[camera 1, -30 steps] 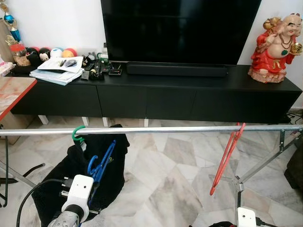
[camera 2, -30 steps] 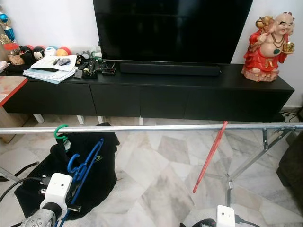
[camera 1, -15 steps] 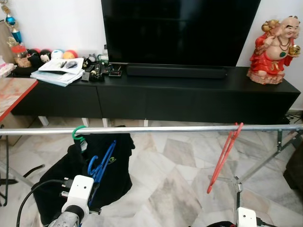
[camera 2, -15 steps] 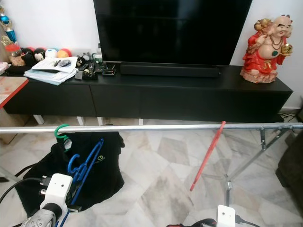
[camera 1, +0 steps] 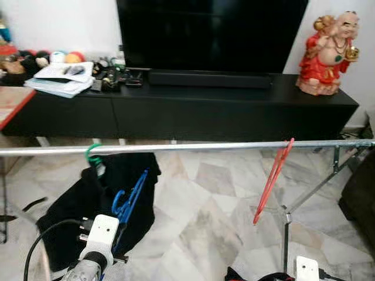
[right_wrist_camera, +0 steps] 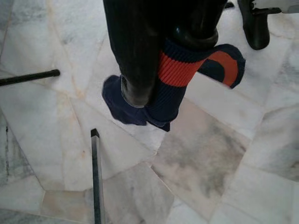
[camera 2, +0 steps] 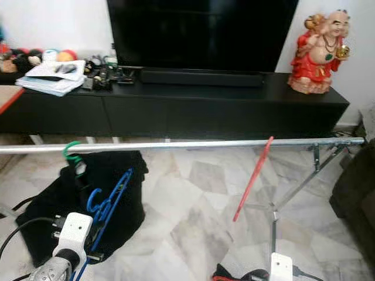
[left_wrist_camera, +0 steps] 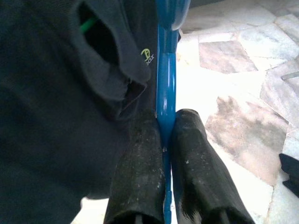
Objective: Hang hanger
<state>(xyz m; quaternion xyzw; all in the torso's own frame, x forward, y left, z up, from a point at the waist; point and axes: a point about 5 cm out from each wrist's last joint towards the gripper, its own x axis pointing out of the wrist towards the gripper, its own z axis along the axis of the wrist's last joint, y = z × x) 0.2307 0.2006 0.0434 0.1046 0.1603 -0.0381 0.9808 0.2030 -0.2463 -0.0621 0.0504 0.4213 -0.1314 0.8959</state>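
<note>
- Clamped together on the flat blue hanger [left_wrist_camera: 166,100], the left gripper [left_wrist_camera: 163,149] is pinching its bar between both fingers, low on the robot's left, under the rail [camera 1: 193,146].
- Gripping a navy-and-orange sock [right_wrist_camera: 187,77], the right gripper [right_wrist_camera: 163,84] is hanging low over the marble floor [right_wrist_camera: 205,163]; its fingers are pressing the cloth between them.
- Rail space is lying free between the green hanger [camera 1: 94,157], which is carrying a black garment [camera 1: 88,199], and the red hanger [camera 1: 272,181] on the right.
- To hang it well, the left arm is probably needing to lift the hook above the rail, keep it upright, then lower it on before letting go.
</note>
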